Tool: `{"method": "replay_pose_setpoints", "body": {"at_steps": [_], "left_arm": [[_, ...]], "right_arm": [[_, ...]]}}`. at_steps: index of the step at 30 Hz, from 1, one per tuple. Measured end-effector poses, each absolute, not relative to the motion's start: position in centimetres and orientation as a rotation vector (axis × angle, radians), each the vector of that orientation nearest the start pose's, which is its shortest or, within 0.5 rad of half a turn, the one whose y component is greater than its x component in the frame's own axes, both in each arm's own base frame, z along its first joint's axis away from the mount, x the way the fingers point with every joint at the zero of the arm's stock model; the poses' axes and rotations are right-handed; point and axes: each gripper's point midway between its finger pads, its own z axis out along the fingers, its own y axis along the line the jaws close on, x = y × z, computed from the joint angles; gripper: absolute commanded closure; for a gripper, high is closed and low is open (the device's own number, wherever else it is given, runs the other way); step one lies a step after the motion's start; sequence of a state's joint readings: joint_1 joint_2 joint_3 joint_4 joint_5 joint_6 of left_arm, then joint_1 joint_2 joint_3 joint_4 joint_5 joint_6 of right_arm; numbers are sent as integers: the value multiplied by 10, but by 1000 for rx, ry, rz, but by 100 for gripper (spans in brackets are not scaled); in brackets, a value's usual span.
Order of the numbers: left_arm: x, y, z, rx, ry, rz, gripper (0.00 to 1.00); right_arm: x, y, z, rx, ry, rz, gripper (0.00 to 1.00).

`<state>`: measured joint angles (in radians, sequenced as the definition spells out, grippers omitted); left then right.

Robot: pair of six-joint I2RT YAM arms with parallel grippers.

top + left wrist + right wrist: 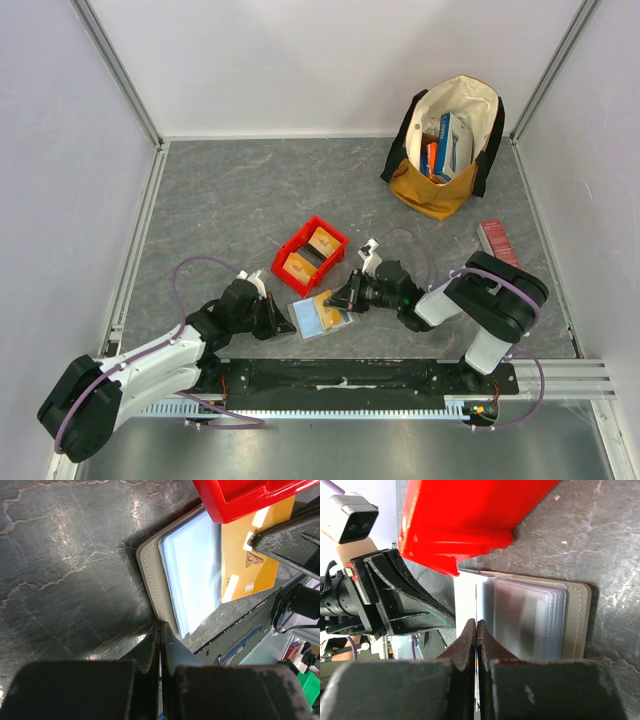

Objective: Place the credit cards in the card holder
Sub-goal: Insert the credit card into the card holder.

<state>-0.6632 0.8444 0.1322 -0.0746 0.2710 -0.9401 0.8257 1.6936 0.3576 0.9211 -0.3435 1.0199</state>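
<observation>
Top external view, entry one: the card holder [306,322], grey-olive, is lying open and flat on the tabletop [230,200] between the two arms, just in front of the red bin [336,233]. Its clear sleeves [192,575] are facing up, showing pale blue. A tan credit card [328,303] is resting on the half nearer the right arm.

Entry two: two further tan cards [322,240] are sitting inside the bin.

Entry three: the left fingers [172,652] are pressing flat together with nothing between them, tips touching the holder's grey edge.

Entry four: the right fingers [465,645] are also sitting pressed together, tips at the sleeves on the opposite side. Whether they are pinching a card cannot be told.

Entry five: a cream and mustard bag [440,195] is standing at the far right, holding colourful boxes [447,145]. A long red ribbed box [497,243] is lying near the right arm.
</observation>
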Motion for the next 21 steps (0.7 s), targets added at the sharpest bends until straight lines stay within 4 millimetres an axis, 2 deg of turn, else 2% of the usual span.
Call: {"method": "replay_pose_setpoints", "body": {"at_steps": [6, 11, 21], "left_arm": [[122, -196, 13, -213, 2592, -1018, 98], [122, -196, 13, -214, 2591, -1018, 98], [123, -196, 14, -213, 2588, -1020, 98]], "right_arm": [[180, 332, 30, -12, 2330, 1429, 100], [180, 333, 31, -12, 2321, 1435, 100], [185, 323, 30, 24, 2329, 1325, 100]]}}
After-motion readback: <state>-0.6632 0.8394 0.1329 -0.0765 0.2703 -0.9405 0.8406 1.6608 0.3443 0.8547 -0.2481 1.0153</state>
